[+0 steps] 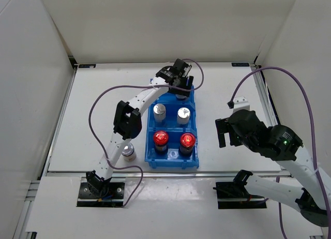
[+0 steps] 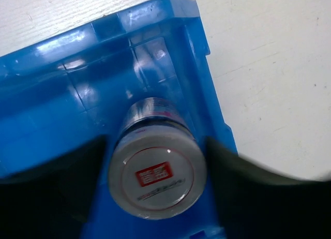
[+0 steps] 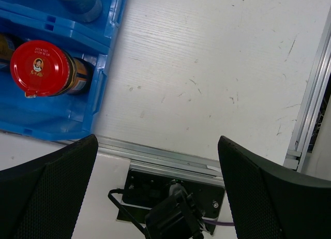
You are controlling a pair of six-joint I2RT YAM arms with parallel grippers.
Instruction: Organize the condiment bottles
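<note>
**Five of six bottles in the bin; one short bottle outstanding**

Nearest: right gripper spread wide, holding nothing, over the bare white counter to the right of the blue three-compartment plastic bin.

Just left of the bin, on the counter: short silver-lidded stray bottle, upright, partly under the left arm.

Near compartment: two dark red-capped bottles, upright, side by side.

Middle compartment: two pale silver-capped bottles, upright.

Far compartment: left gripper opening around the second short silver-lidded jar, at the right-hand end, close to the wall. Cannot tell if its base rests on the bin floor. Bare blue floor shows to its left.

Judgement: sorted one kind per compartment, nearly done. Left to do: draw the gripper away from this jar, then bring in the stray beside it.
</note>
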